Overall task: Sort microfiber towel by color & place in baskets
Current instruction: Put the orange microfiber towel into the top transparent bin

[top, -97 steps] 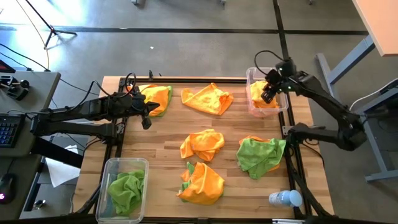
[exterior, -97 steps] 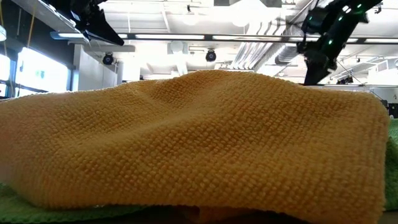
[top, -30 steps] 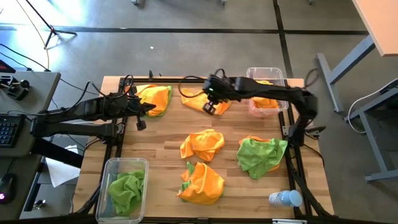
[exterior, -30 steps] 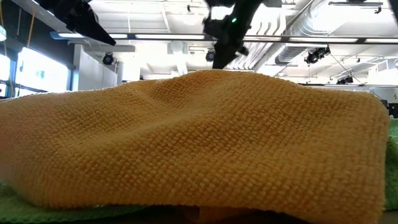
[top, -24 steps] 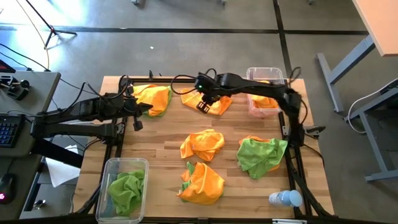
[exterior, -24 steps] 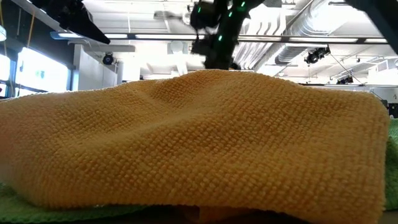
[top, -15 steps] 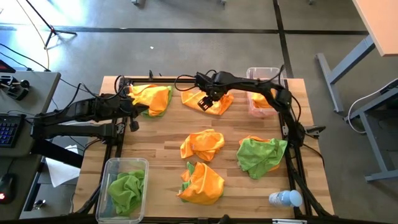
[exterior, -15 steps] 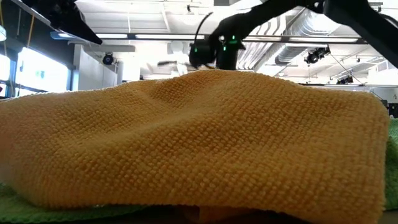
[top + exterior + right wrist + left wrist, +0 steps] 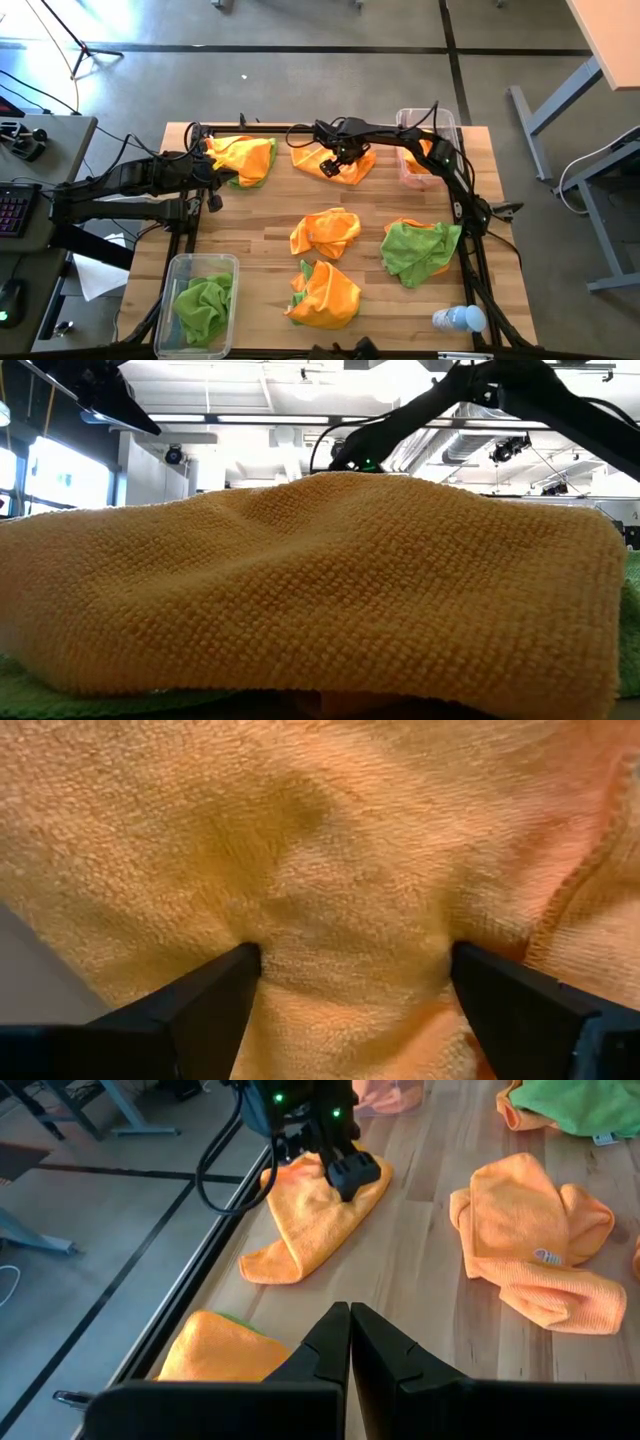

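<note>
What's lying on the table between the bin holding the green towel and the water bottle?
In the high view, one orange towel with some green showing at its edge lies between the bin and the bottle; the rest is bare wood.

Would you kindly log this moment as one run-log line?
right gripper: open, pressed into orange towel | left gripper: shut, waiting | grasp: not yet closed

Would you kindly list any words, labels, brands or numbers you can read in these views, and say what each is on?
None can be read. The small tag sewn on an orange towel in the left wrist view is too small to read, and the bottle shows no readable label.
</note>
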